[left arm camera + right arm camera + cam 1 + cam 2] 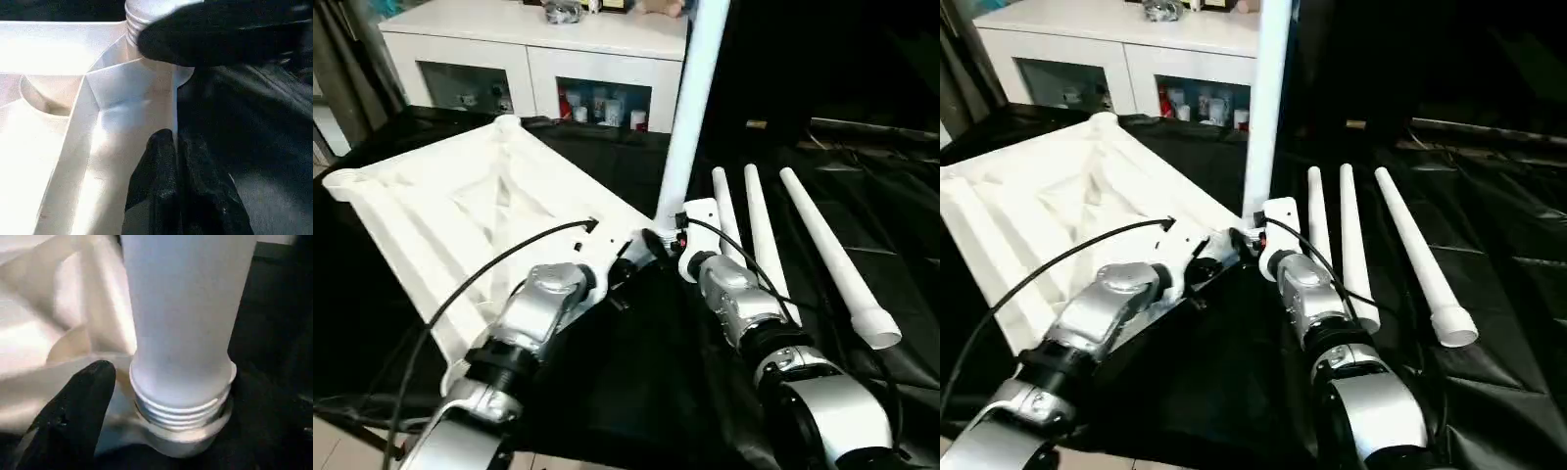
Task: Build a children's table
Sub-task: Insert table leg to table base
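Observation:
The children's table top (460, 206) lies upside down on black cloth, its ribbed underside facing up. One white leg (690, 108) stands upright in the right-hand corner socket, and its threads (178, 406) show above the socket. My left gripper (175, 139) is shut on the thin rim of the top, right beside that corner. My right gripper (671, 240) is at the leg's base, open, with one finger (78, 406) standing a little off the tube. Three more legs (759, 235) lie side by side on the cloth to the right.
A white cabinet (538, 44) with glass-fronted compartments stands behind the table top. Black cloth (646, 372) covers the work surface, wrinkled at the right. The outermost loose leg (832, 259) angles out to the right, its open end toward me.

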Tool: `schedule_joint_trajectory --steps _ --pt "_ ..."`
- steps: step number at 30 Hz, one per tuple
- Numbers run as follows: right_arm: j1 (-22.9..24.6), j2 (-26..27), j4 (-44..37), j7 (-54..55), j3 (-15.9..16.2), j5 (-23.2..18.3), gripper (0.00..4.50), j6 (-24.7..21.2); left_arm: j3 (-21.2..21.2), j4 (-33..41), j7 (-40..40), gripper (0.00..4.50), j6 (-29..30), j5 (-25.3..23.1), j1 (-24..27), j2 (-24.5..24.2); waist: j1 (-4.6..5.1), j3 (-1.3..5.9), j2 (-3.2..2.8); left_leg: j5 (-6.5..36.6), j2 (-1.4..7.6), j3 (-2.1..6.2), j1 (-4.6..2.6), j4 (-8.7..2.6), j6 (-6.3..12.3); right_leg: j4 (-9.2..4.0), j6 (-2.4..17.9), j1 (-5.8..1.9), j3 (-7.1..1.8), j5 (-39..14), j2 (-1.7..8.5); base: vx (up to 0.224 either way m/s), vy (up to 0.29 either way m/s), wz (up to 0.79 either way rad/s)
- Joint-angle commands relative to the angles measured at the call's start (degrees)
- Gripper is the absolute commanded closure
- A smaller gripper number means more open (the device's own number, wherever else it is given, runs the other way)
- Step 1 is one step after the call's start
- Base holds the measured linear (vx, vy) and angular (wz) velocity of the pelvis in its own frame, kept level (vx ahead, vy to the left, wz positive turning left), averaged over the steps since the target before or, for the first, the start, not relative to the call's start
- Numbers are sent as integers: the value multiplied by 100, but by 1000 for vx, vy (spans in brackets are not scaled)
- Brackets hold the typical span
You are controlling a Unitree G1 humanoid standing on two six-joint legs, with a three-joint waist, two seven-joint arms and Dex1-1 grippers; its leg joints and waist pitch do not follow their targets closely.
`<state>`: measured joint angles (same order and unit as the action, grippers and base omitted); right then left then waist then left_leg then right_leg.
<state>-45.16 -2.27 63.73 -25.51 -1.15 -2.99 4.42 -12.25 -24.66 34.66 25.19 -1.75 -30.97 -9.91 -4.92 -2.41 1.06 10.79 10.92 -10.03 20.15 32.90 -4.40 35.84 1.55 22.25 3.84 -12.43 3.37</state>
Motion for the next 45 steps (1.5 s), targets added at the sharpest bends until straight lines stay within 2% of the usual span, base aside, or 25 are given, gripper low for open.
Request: schedule_joint_trajectory --steps 1,3,6,8,9,12,16,24,30,33,34,35,37,38,39,40,41,42,43,45 --pt "17 -85 -177 -642 233 78 62 116 -26 53 414 450 -224 251 283 -99 -34 292 52 688 232 65 55 -334 395 -466 1047 -271 -321 -805 537 0 0 0" --pt "35 -191 -232 -857 282 90 62 142 -23 126 530 450 -249 281 338 -186 -42 297 54 609 240 63 43 -327 452 -452 1119 -276 -313 -661 530 0 0 0" --pt "120 -595 -383 -1682 534 257 62 393 -25 406 1034 450 -462 439 565 -520 -41 299 49 574 250 54 49 -312 511 -429 1202 -279 -313 -523 527 0 0 0" --pt "141 -704 -425 -1959 567 257 62 412 -32 508 1212 450 -540 487 647 -631 -40 300 38 566 246 54 41 -310 554 -417 1254 -264 -311 -412 509 0 0 0" --pt "143 -764 -463 -2142 555 206 62 386 -15 571 1334 450 -561 537 701 -697 -34 305 51 550 246 53 48 -305 581 -402 1280 -276 -313 -351 507 0 0 0" --pt "161 -931 -532 -2750 616 149 62 376 19 738 1591 450 -522 607 820 -875 -39 291 44 645 253 48 38 -309 572 -416 1312 -264 -314 -506 508 0 0 0" --pt "191 -998 -526 -2946 738 213 62 437 14 742 1664 450 -542 609 847 -970 -47 303 50 553 251 45 35 -296 588 -385 1367 -264 -312 -320 497 0 0 0" --pt "228 -949 -544 -3156 725 171 141 390 44 863 1805 450 -520 625 933 -1063 -45 293 61 602 254 49 40 -306 555 -400 1313 -264 -310 -521 504 0 0 0" --pt "249 -899 -545 -3161 726 103 176 351 11 919 1865 450 -493 670 971 -1119 -40 304 54 537 250 48 37 -295 575 -380 1344 -264 -309 -379 498 0 0 0" --pt "287 -790 -357 -2582 664 186 178 195 -27 885 1768 450 -387 629 946 -1024 -32 302 56 511 244 48 45 -297 570 -381 1345 -271 -308 -353 495 0 0 0" --pt "288 -773 -307 -2457 657 210 178 178 -36 874 1731 450 -350 610 936 -1007 -19 288 61 576 244 52 45 -308 534 -397 1322 -260 -306 -491 497 0 0 0" --pt "290 -694 -90 -1867 614 300 179 99 -46 707 1444 450 -244 478 827 -858 -13 279 60 654 244 53 41 -317 503 -414 1300 -255 -304 -634 499 0 0 0" --pt "291 -544 135 -1088 502 325 180 -44 -5 395 923 450 -69 307 627 -590 8 216 44 1073 242 57 -30 -365 265 -532 1119 -203 -316 -1546 510 0 0 0" --pt "291 -544 135 -1088 502 325 180 -44 -5 395 923 450 -69 307 627 -590 8 210 48 1190 242 62 -44 -371 205 -554 1056 -203 -318 -1798 523 0 0 0" --pt "238 -289 284 -247 179 88 180 -283 142 -45 181 450 50 160 359 -244 3 204 54 1370 252 84 -50 -387 125 -588 934 -209 -318 -2187 545 0 0 0" --pt "210 -180 337 79 40 -23 180 -373 205 -221 -111 450 79 111 252 -111 13 194 16 1566 241 80 -116 -400 42 -622 859 -147 -329 -2392 512 0 0 0" --pt "184 -48 390 421 -80 -118 180 -435 292 -446 -521 450 63 44 112 50 15 189 33 1626 232 82 -128 -399 17 -642 824 -152 -337 -2460 524 0 0 0" --pt "172 14 408 559 -116 -141 181 -454 316 -527 -644 450 59 29 57 112 13 210 40 1641 230 106 -108 -420 -31 -625 753 -182 -333 -2448 520 0 0 0" --pt "98 315 481 1102 -231 -218 181 -494 388 -827 -1096 450 47 -24 -157 360 1 214 1 1677 236 97 -127 -421 -29 -637 731 -142 -345 -2380 525 0 0 0" --pt "9 522 499 1328 -223 -203 181 -441 376 -946 -1210 450 69 -48 -262 474 -20 230 23 1705 230 98 -151 -416 -47 -629 729 -134 -344 -2232 521 0 0 0"
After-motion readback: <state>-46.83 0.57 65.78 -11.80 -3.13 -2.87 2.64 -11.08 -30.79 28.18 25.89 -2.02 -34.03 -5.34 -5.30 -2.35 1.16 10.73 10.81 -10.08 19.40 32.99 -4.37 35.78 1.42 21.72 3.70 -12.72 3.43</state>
